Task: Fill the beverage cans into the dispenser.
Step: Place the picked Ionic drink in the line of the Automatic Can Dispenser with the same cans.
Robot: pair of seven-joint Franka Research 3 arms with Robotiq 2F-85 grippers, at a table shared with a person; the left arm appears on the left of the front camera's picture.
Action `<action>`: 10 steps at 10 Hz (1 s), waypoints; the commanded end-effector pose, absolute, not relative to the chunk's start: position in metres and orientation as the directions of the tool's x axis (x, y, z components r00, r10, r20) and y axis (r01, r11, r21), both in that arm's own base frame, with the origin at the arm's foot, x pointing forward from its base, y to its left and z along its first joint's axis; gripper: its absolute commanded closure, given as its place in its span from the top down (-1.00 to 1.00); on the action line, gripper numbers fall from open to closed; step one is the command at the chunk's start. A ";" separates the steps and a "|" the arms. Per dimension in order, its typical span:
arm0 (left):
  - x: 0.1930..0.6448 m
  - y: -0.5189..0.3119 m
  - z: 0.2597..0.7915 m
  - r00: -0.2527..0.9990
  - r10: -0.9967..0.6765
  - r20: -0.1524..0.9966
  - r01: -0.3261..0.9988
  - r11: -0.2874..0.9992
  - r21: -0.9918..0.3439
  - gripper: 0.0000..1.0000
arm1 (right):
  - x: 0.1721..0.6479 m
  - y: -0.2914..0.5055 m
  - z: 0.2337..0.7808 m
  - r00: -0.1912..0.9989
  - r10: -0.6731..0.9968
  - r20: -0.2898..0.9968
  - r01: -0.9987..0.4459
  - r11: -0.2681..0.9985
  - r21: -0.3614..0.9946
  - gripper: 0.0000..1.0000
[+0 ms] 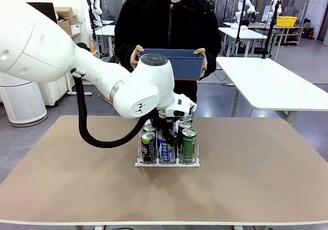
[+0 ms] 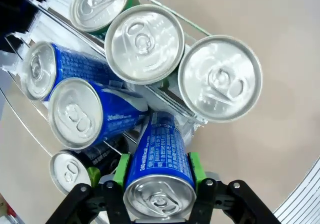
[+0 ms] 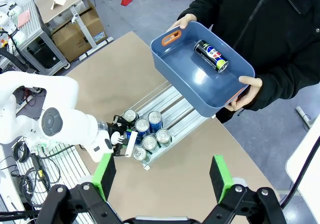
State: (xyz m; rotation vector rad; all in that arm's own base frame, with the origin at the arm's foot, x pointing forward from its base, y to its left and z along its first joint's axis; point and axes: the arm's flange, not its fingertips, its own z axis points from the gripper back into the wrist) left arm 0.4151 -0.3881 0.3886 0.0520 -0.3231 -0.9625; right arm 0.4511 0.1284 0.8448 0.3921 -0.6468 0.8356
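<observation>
Brown tabletop [image 1: 256,179] carries the dispenser [image 1: 139,163] at its middle, its lanes nearly full. At the near end of the middle lane the left gripper [image 2: 158,170] is clamped on a blue-and-white can [image 2: 161,144], so placing is the step in hand. Next, the can needs seating upright between the rails before letting go. High above, the right gripper [image 3: 162,176] hangs spread wide. One dark can [image 3: 211,55] lies in the person's blue bin [image 3: 175,69], far side.
</observation>
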 end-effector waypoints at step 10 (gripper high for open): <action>0.421 -0.376 0.445 0.594 -0.768 0.238 0.752 0.636 0.173 1.00 | 0.450 0.128 0.845 0.498 0.557 0.664 -0.785 0.616 0.072 1.00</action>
